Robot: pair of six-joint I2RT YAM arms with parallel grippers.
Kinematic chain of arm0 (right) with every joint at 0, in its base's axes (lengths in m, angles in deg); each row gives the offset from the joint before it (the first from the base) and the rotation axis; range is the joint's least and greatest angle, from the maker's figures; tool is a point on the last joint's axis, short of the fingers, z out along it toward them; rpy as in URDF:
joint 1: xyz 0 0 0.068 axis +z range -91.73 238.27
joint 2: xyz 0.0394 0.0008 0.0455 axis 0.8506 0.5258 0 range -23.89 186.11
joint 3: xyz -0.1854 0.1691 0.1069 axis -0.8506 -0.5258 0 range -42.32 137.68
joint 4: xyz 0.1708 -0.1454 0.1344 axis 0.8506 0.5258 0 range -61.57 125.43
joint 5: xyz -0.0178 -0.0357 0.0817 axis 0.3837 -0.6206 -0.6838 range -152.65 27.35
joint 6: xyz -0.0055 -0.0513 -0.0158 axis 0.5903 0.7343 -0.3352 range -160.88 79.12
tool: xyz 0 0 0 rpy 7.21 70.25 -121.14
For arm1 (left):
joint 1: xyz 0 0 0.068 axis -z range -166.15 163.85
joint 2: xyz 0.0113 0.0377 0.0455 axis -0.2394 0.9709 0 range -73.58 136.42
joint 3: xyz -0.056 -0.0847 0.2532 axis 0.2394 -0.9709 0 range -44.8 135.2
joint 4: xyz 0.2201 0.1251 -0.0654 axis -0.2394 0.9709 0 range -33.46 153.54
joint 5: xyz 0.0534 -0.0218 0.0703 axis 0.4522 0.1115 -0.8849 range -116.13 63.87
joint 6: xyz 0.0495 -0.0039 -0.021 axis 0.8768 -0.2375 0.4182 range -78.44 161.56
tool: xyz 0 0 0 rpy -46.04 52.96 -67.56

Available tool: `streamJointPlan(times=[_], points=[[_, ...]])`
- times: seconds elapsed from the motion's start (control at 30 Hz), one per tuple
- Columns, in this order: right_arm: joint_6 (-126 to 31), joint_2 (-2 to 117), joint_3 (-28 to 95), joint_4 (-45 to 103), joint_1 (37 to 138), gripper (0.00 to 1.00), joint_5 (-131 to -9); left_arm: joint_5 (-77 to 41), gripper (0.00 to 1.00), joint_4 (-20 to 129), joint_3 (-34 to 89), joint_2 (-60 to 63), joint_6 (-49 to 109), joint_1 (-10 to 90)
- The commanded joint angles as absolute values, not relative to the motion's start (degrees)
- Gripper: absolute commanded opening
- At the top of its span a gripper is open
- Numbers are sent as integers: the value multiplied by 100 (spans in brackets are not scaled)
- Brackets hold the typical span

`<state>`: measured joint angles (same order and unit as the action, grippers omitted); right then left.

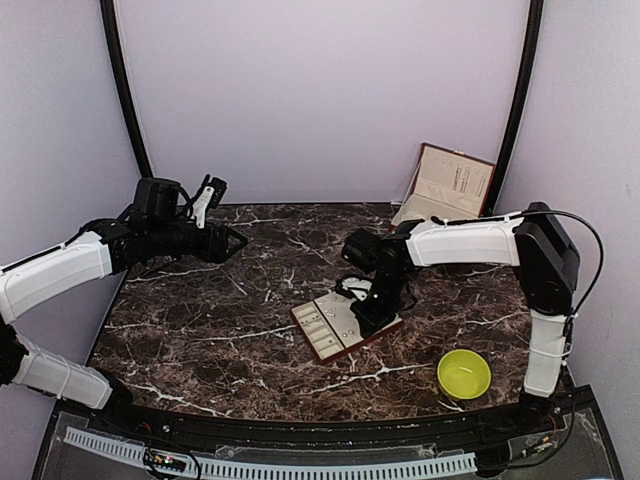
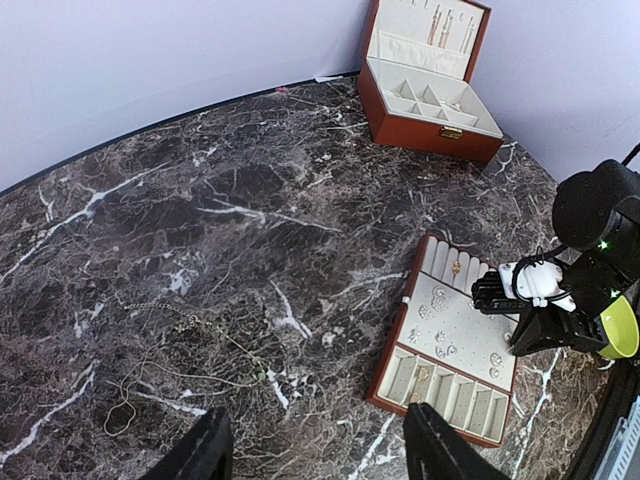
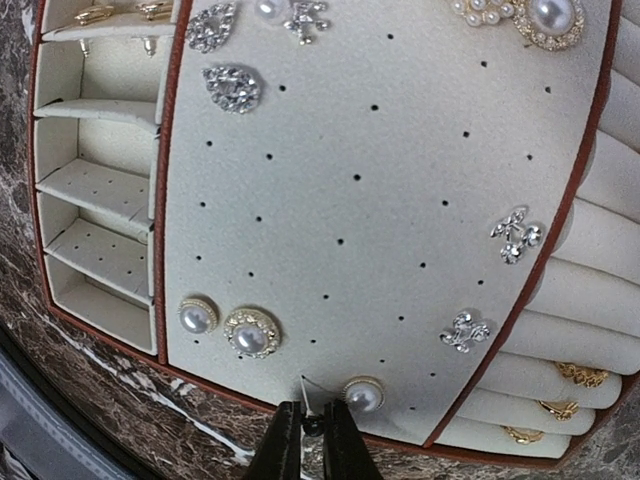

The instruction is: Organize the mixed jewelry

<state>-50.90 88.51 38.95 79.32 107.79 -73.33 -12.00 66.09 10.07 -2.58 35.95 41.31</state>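
surface: table [image 1: 220, 320], dark brown marble with white veining, straight along its far edge. a white perforated strip [image 1: 260, 465] runs along the near edge.

room: pale lilac walls [image 1: 320, 90] on three sides, plain. two black poles [image 1: 125, 90] slant up at the back corners.

box [image 1: 455, 182]: reddish-brown, cream-lined, lid upright, at the far right corner close to the wall. some pieces hang inside the lid, too small to make out.

tray [image 1: 322, 335]: cream-lined with a brown rim, flat on the marble right of centre, askew to the table edge. it has a perforated pad in the middle, small compartments at one end and ring rolls at the other.

bowl [image 1: 464, 373]: yellow-green, near right, apart from the tray.

mixed jewelry [image 3: 230, 88]:
- studs [image 3: 250, 333], pearl and sparkling, scattered over the pad
- gold rings [image 3: 580, 375] tucked in the rolls
- thin chains [image 2: 120, 415] loose on bare marble toward the left, well apart from the tray

left gripper [image 2: 318, 415]: raised at the far left, fingers wide, nothing between them.

right gripper [image 3: 312, 420]: low over the edge of the tray's pad, just beside a pearl stud. the fingers are drawn nearly together; whether they pinch something tiny cannot be told.
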Motion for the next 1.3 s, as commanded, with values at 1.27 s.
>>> streamJointPlan(times=[1.27], points=[[-5396, 8563, 4131, 7439, 10872, 32, -6909, -1226, 61, 6610, 864, -520, 3570, 4090]])
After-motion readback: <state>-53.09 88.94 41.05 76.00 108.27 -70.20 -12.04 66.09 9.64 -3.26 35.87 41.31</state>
